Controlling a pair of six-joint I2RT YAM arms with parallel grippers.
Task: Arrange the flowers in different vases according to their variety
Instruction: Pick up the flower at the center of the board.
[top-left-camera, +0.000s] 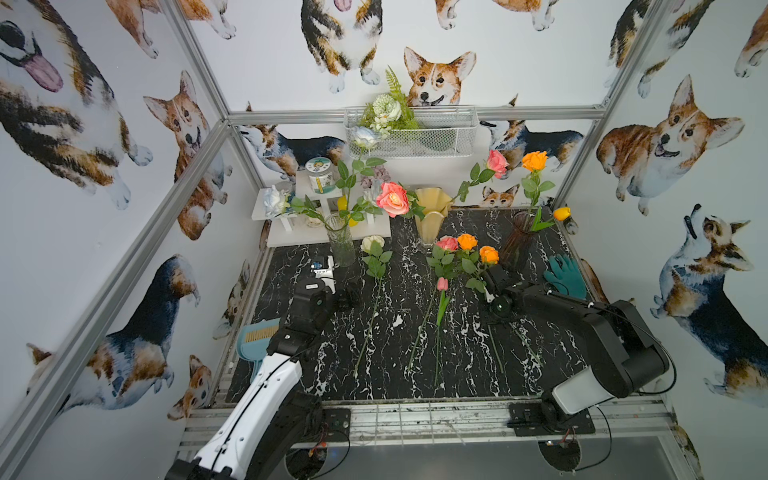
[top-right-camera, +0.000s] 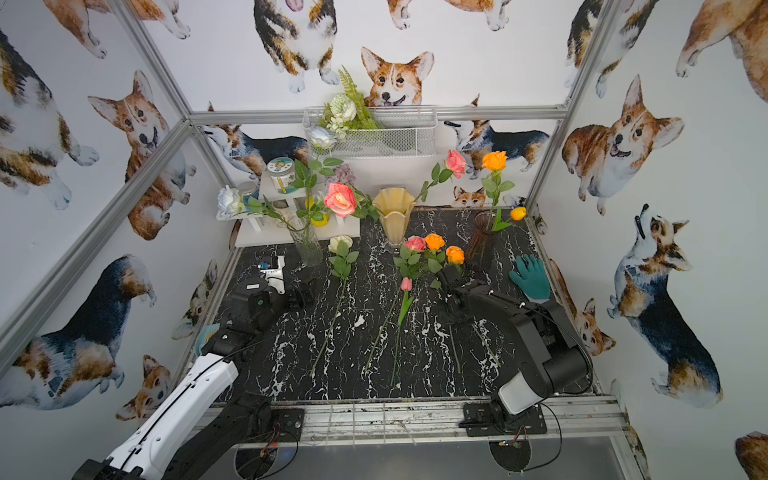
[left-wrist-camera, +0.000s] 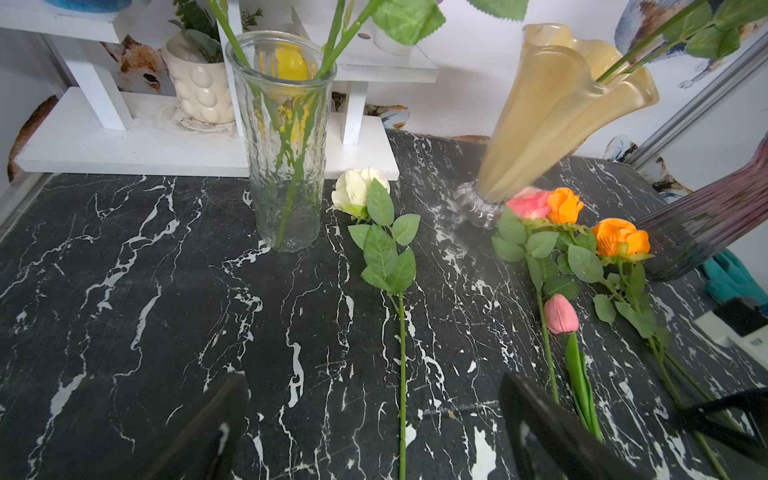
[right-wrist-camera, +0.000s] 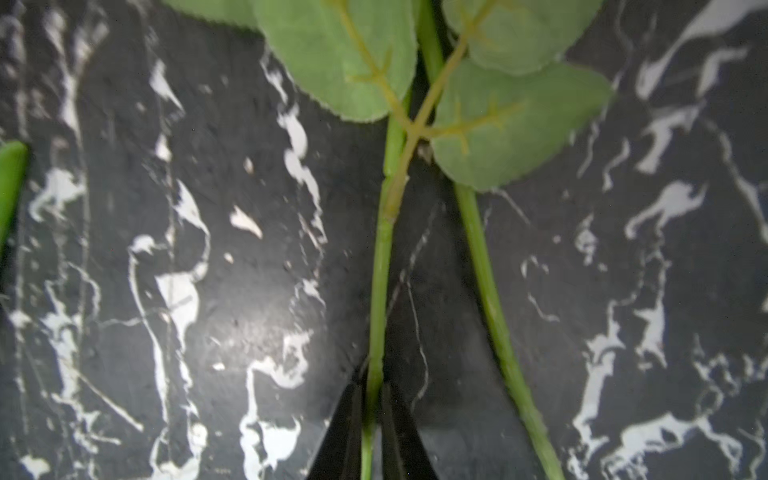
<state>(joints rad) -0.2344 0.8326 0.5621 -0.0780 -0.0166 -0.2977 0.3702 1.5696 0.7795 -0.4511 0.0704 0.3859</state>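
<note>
right gripper (right-wrist-camera: 374, 399) pinched shut on an orange rose stem (right-wrist-camera: 380, 291) lying just beside the purple ribbed vase (top-left-camera: 517, 245) — left gripper (left-wrist-camera: 374, 382) gapes wide, empty, well apart from that vase.

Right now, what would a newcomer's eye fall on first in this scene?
The corgi wallpaper on every wall hits first, then three flower-filled vases across the back of the black marble table: a clear glass vase, a cream-yellow vase and a dark purple vase. Nearer, a white rose and a pink tulip lie loose, and the right gripper has its jaws shut on a green stem by the orange roses.
</note>
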